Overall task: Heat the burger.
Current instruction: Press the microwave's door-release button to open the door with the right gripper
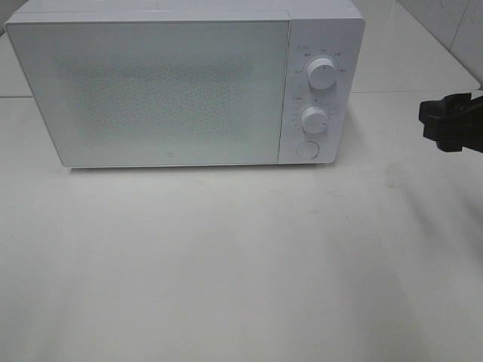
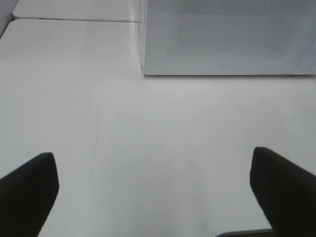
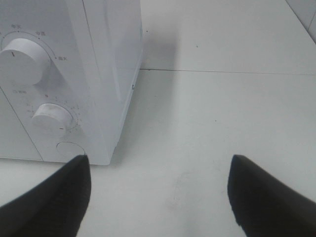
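The burger is out of view in every frame. A white microwave [image 1: 173, 83] stands at the back of the table with its door shut. My right gripper [image 1: 445, 121] hovers to the right of the microwave, level with its control panel; in the right wrist view [image 3: 158, 192] its fingers stand wide apart and hold nothing. My left gripper [image 2: 153, 192] does not show in the exterior view; in the left wrist view it is open and empty above the bare table, in front of the microwave's left front corner [image 2: 144, 71].
The microwave's control panel carries an upper dial [image 1: 322, 73], a lower dial [image 1: 313, 118] and a round button [image 1: 307, 149]. The white table [image 1: 241, 264] stretches in front. A tiled wall [image 1: 453, 23] rises at the back right.
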`<state>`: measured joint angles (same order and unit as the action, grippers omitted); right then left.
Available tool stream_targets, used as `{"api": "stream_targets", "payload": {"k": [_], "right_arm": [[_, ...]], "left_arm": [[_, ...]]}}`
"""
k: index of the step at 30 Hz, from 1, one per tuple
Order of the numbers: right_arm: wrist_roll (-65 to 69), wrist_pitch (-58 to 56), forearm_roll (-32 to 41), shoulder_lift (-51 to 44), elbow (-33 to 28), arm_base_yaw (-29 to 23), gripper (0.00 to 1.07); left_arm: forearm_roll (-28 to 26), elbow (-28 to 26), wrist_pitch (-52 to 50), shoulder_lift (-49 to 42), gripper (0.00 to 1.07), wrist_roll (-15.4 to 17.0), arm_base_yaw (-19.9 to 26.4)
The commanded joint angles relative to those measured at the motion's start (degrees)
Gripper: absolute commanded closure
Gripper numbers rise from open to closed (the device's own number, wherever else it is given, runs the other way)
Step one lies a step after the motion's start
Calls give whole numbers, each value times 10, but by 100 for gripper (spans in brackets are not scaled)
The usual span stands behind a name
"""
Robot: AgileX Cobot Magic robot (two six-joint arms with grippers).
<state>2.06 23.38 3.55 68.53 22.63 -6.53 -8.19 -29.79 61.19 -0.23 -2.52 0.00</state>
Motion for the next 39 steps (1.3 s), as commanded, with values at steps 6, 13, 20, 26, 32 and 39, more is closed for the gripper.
{"api": "stream_targets", "payload": {"k": [6, 13, 20, 26, 32, 39], "right_arm": [[-83, 171, 98, 89, -37, -78, 32], [-119, 243, 184, 151, -37, -154, 32], [-167, 321, 324, 229, -27, -260, 32], [-194, 328, 379, 266, 6, -315, 32], [-211, 327, 417, 296, 39, -348, 32], [-216, 323, 449, 320, 63, -360, 32]], "left_arm": [[-2, 2, 2, -8, 9, 3, 1], [-2, 2, 2, -8, 9, 3, 1], [-2, 2, 2, -8, 9, 3, 1], [-2, 2, 2, -8, 9, 3, 1], [-2, 2, 2, -8, 9, 3, 1], [-2, 2, 2, -8, 9, 3, 1]]}}
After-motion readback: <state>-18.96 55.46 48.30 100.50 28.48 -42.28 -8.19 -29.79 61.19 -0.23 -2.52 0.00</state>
